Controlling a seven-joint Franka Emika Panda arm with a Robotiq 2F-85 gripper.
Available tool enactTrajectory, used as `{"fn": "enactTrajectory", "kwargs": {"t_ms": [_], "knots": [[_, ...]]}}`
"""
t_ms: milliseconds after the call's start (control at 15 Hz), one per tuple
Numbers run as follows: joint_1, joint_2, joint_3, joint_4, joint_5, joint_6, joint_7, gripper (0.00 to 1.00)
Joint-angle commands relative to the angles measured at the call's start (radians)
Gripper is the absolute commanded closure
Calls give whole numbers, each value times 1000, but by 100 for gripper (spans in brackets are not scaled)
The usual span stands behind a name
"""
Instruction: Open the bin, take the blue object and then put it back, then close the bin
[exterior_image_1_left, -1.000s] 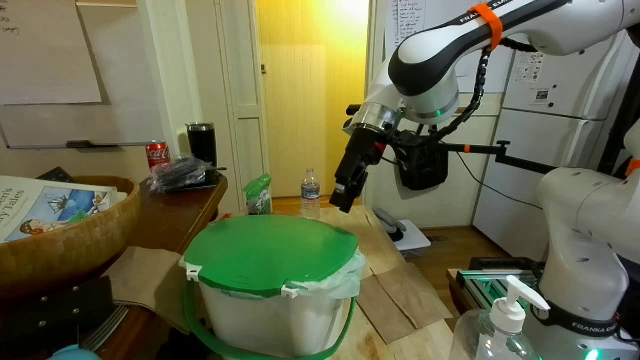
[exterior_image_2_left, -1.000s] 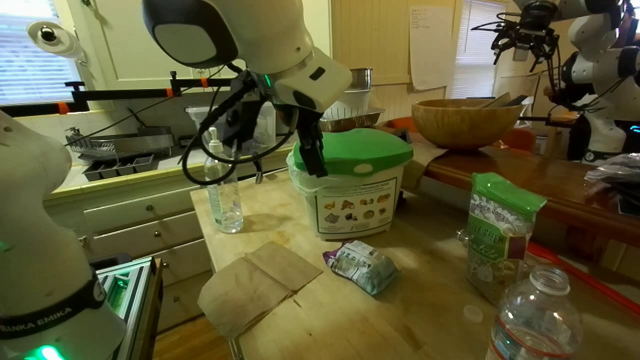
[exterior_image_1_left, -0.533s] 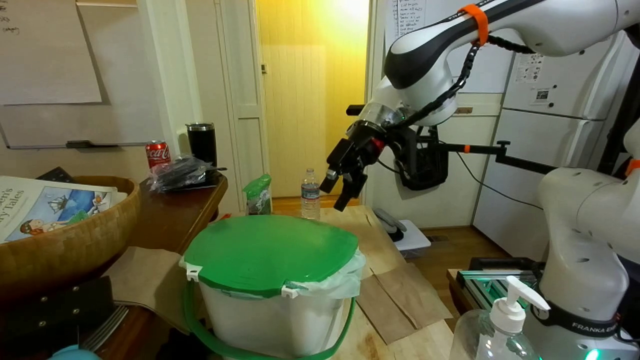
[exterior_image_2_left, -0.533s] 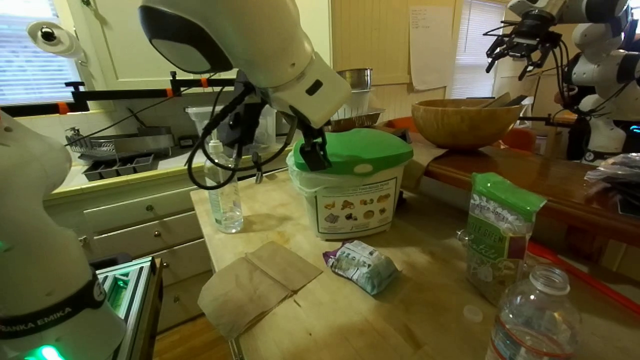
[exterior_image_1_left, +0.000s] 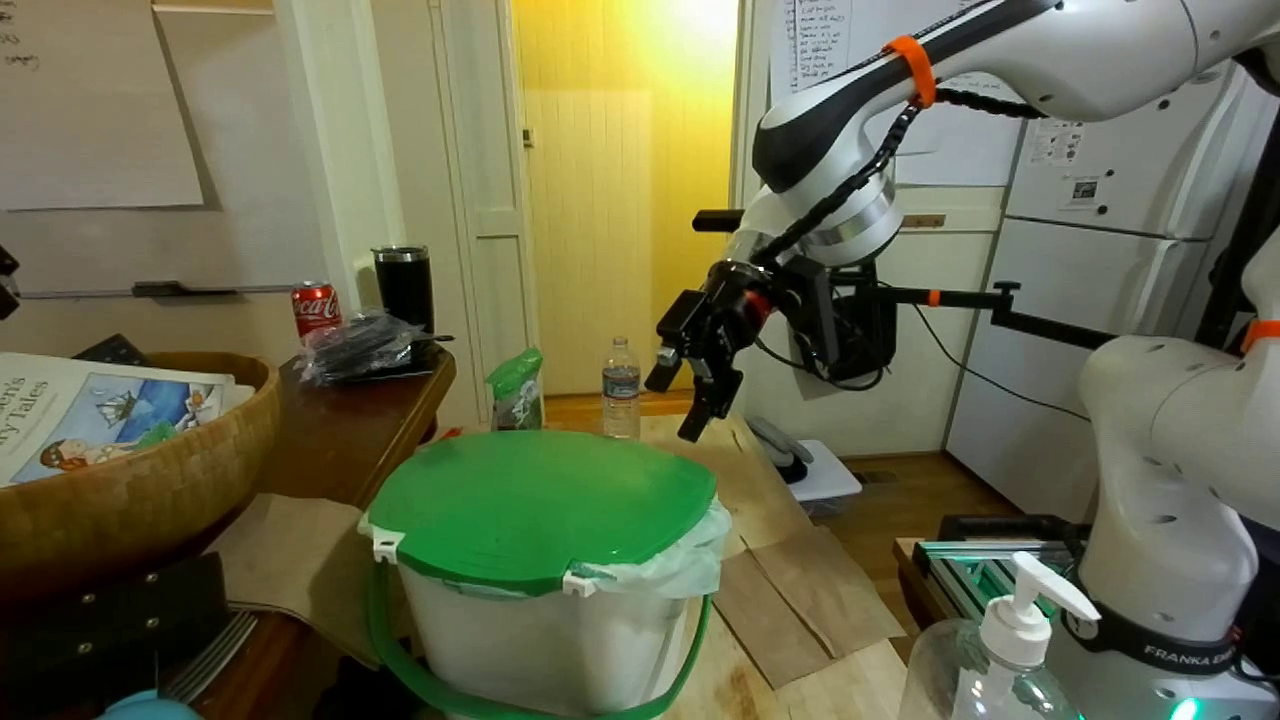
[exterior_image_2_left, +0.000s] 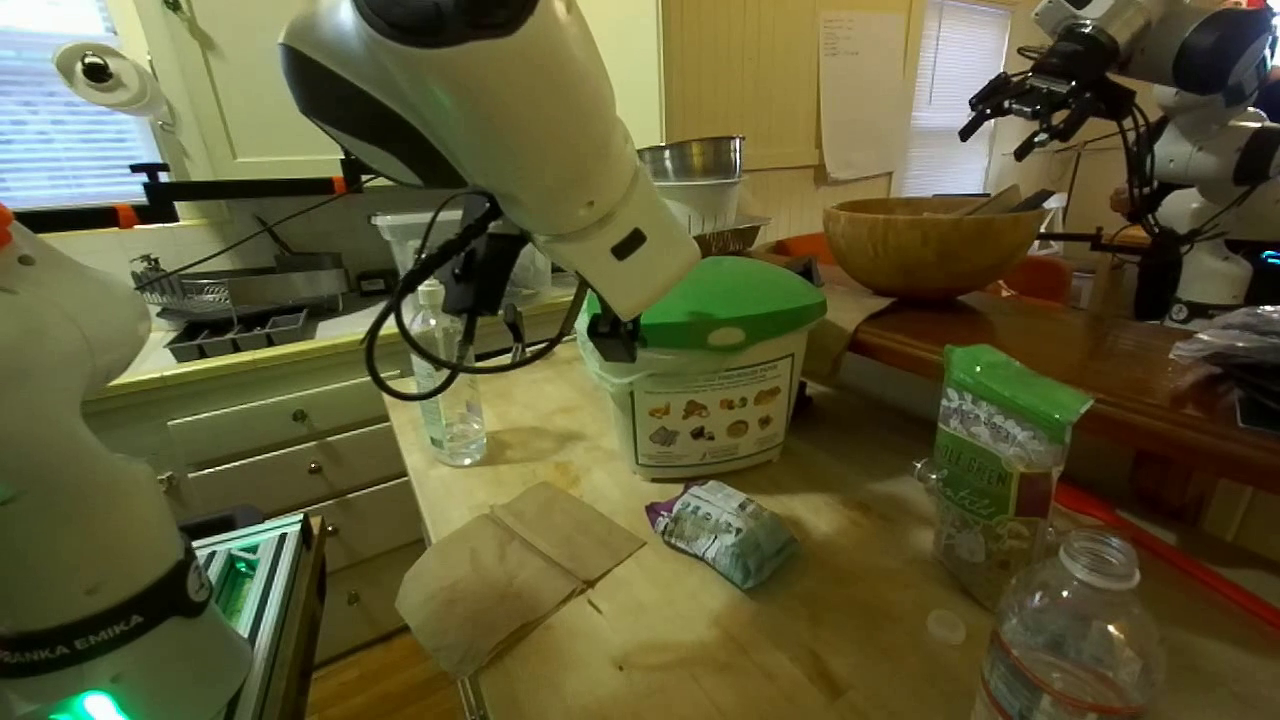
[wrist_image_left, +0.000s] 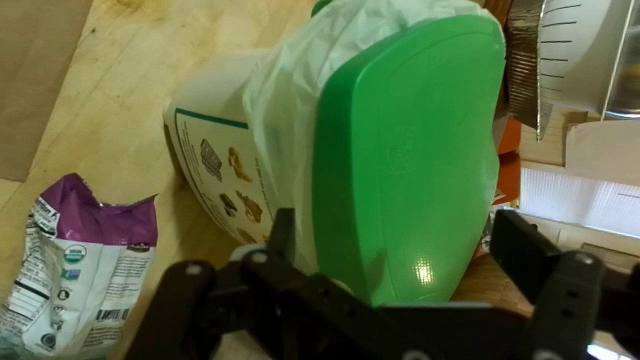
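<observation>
One gripper (exterior_image_1_left: 675, 405), fingers spread wide with nothing held, hangs beside the closed lid (exterior_image_1_left: 545, 505) of the bin (exterior_image_2_left: 710, 420).

The arm (exterior_image_1_left: 1120, 60) arches over from its base (exterior_image_1_left: 1170, 560), forearm sloping down, wrist tilted, fingertips angled obliquely toward the table (exterior_image_2_left: 700, 650). On that table the bin stands upright, its printed panel (wrist_image_left: 220, 170) facing a crumpled packet (exterior_image_2_left: 725, 535); the green lid's long axis runs across both exterior views, and a whitish liner (wrist_image_left: 290, 125) bunches out beneath its rim. Food pictures fill the panel, under a heading too blurred to read. The packet, purple at one end, carries a barcode and a round USDA seal. FRANKA EMIKA rings the base; an upright bag (exterior_image_2_left: 1000, 460) reads GREEN, a red can (exterior_image_1_left: 316, 308) shows part of Coca-Cola, and a book (exterior_image_1_left: 110, 410) in the wooden bowl (exterior_image_1_left: 200, 470) shows "Tales".
</observation>
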Motion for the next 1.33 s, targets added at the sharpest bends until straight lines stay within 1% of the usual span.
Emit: {"fn": "enactTrajectory", "kwargs": {"t_ms": [0,200,533,1000,1267], "knots": [[-43,59,9,27,46,-76,-34,0],[-58,77,9,30,69,-109,-96,0],[-75,105,11,35,167,-144,-241,0],[-98,164,32,46,239,-177,-329,0],[-103,194,42,48,313,-194,-394,0]]}}
